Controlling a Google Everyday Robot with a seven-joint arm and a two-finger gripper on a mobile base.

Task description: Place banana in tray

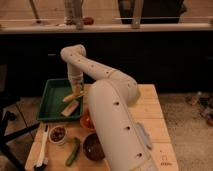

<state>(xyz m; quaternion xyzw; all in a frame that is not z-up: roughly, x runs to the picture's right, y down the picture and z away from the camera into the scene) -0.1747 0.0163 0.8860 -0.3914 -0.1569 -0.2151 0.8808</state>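
Over the big green rectangular plastic tray [50, 102], the pincer [76, 91] is opening above the small yellow curved banana [73, 96] beside the tan block [70, 108]

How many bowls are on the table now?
3. A white bowl by the left edge, a dark bowl near the front, an orange bowl beside the tray, partly behind the arm; more may be hidden. The tool hangs over the tray.
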